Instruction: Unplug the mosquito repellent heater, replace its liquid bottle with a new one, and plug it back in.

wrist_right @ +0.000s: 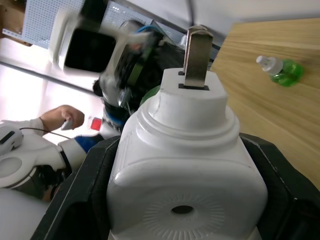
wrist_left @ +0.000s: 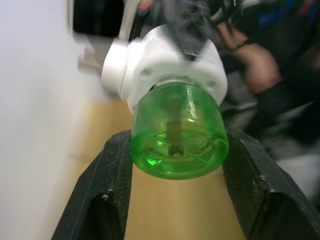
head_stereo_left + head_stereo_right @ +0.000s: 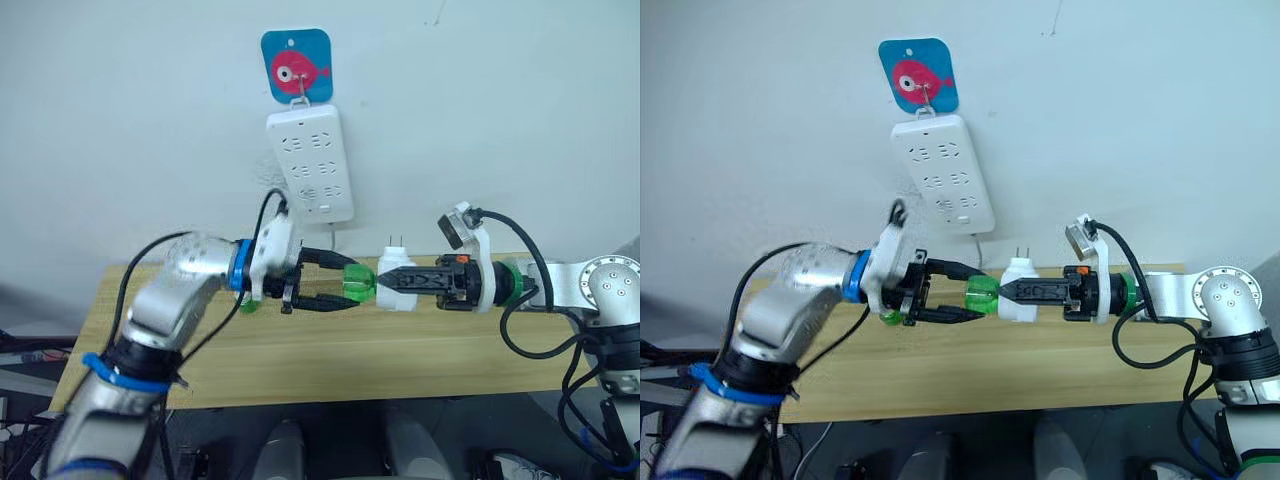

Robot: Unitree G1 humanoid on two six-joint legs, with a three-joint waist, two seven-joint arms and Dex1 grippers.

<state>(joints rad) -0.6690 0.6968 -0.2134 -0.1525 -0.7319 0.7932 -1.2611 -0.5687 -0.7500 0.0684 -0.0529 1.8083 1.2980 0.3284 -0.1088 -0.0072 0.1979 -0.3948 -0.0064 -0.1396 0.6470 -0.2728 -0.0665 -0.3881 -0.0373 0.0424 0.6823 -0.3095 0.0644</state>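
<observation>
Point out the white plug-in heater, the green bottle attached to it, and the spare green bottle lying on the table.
small white rounded plastic heater (image 1: 185,180), right wrist view, vented face.
translucent green liquid bottle (image 2: 177,135), left wrist view, side wall near its base.
spare green bottle with white cap (image 1: 285,71), right wrist view, green body.

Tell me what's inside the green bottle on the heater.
Through the green bottle's clear wall, a dark wick stem runs up into the white heater. How much liquid remains is unclear.

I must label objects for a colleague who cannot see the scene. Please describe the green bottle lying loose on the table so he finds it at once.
Look at the wooden table below the white power strip. The loose green bottle lies there on its side, alone, with a white tip. The other green bottle is held in the air, attached to the white heater.
</observation>
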